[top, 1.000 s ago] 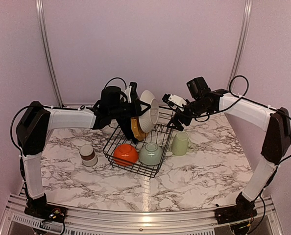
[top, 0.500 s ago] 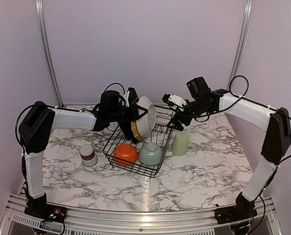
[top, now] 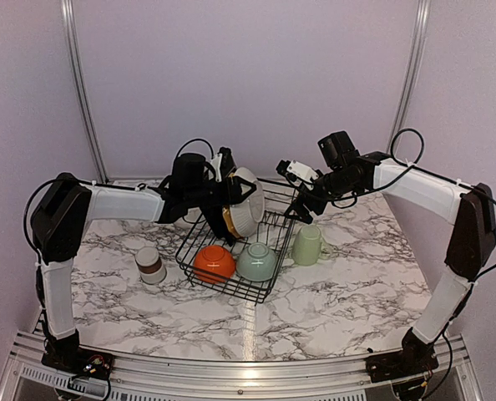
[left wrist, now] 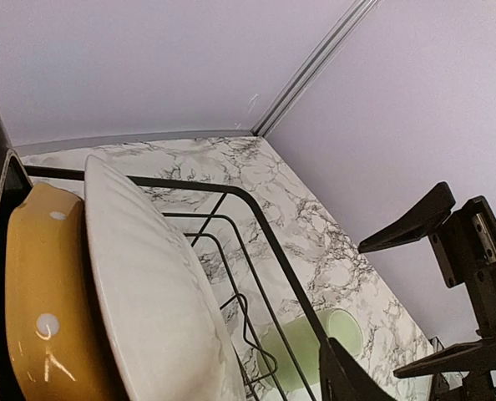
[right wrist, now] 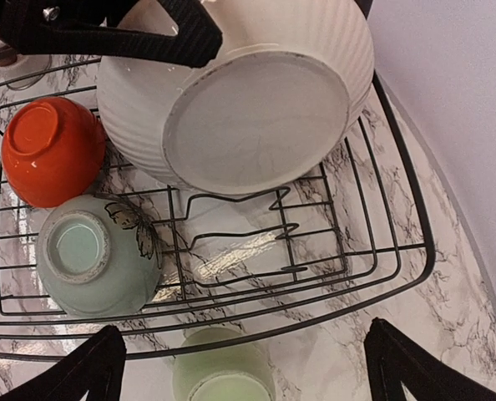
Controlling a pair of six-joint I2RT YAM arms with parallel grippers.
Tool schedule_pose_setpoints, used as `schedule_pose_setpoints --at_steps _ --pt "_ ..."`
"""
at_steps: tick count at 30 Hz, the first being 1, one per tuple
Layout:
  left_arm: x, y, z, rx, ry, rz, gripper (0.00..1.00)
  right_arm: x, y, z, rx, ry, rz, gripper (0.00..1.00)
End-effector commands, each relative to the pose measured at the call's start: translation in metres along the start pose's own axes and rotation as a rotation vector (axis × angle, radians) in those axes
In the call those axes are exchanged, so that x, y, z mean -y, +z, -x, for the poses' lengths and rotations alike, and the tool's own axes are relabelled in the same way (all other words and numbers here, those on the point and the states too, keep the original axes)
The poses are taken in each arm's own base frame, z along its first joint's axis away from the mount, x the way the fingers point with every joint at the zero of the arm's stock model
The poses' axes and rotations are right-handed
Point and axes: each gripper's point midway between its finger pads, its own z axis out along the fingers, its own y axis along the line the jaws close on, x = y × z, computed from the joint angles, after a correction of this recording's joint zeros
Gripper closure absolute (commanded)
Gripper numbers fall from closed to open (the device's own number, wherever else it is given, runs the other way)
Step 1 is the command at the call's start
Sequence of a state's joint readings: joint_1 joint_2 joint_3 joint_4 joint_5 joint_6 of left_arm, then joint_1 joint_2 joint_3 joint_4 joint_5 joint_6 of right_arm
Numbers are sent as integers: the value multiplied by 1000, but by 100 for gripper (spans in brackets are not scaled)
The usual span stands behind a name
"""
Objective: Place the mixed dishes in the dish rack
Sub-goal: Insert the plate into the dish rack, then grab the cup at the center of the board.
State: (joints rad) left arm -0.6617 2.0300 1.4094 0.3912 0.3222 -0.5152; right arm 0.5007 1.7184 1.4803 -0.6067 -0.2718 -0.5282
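Rack (top: 219,282) holds three bowls (right wrist: 256,117), one yellow plate (left wrist: 39,292); right claw (right wrist: 244,327) gapes, left claw (top: 238,185) seemingly parted.

**Glaze, Wire and Polished Stone**

We see the white bowl (right wrist: 256,125) as glazed ceramic. Its outer wall is finely ribbed and softly shiny, and its flat foot is duller, with a speckled ring. The yellow plate (left wrist: 39,309) has a wet-looking gloss with sharp highlights. The orange bowl (right wrist: 52,150) is smooth and shiny. The pale green bowl (right wrist: 93,255) beside it looks more satin, as does the pale green mug (right wrist: 223,372). The dish rack (right wrist: 256,238) is thin black wire with a smooth, coated sheen. The table (top: 340,292) shows a marble pattern, polished enough to mirror light. We read the frame rail (top: 231,368) as brushed metal.
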Motion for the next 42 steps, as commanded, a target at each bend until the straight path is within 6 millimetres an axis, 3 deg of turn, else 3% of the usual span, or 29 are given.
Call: schedule_pose_setpoints --at_steps 1,8,13,17,21,23,30,35,42 --pt "-6 -17 43 94 77 100 43 2 -3 2 8 1 8 2" --pt "-8 -44 84 191 199 258 33 0 -4 4 15 2 18 1" --pt "5 -42 84 178 207 197 32 -1 -3 3 13 2 22 2" --pt "36 -48 78 154 256 113 32 0 -5 3 14 -4 14 2" --pt "65 -56 45 5 355 65 34 9 -6 -4 -12 -12 -51 2" --pt "74 -61 11 -138 416 45 35 15 -6 -7 -22 -7 -76 1" --pt "59 -67 -69 -443 524 125 41 3 4 -7 -16 -5 7 2" --pt "49 -61 -103 -576 564 144 47 -1 8 -4 -22 -12 17 2" --pt "54 -38 -123 -583 611 160 35 -5 9 -5 -28 -14 21 2"
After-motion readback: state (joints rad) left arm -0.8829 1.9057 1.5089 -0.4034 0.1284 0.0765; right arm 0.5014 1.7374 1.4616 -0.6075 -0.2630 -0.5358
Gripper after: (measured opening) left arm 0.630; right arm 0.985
